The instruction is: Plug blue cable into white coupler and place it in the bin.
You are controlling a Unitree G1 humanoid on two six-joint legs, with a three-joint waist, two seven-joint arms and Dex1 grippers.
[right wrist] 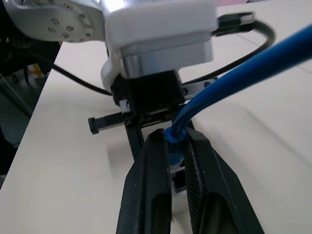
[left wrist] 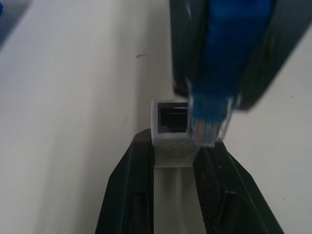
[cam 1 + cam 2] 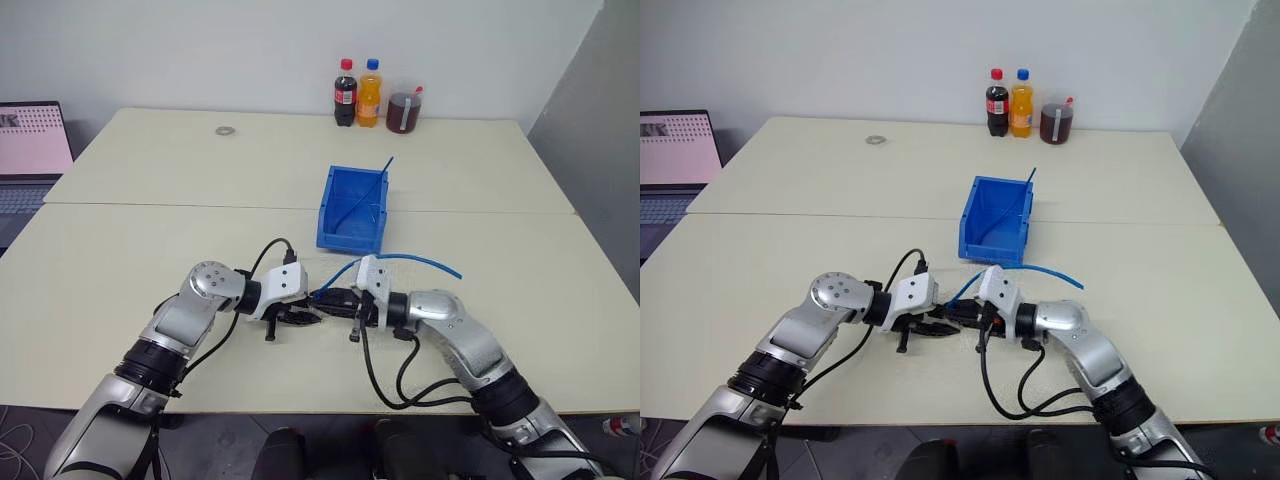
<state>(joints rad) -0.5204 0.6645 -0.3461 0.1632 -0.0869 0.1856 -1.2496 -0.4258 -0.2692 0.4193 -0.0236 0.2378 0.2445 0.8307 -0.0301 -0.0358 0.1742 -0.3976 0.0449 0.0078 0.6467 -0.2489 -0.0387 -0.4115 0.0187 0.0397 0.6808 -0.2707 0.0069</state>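
Blue and floppy, the cable (image 3: 425, 261) wants gripping right behind its plug, where the right gripper (image 1: 175, 161) pinches it, while the left gripper (image 2: 173, 146) clamps the light, rigid coupler (image 2: 170, 124).

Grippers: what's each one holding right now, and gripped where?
Left gripper clamps the white coupler by its rear body, socket facing out. Right gripper pinches the blue cable just behind its clear plug.

Head stereo pair looks forward-down from above over the table (image 3: 120, 250); each wrist cam sits close, looking along its own fingers at the opposing gripper, all four sharing the meeting point where the white coupler (image 2: 170, 127) sits.
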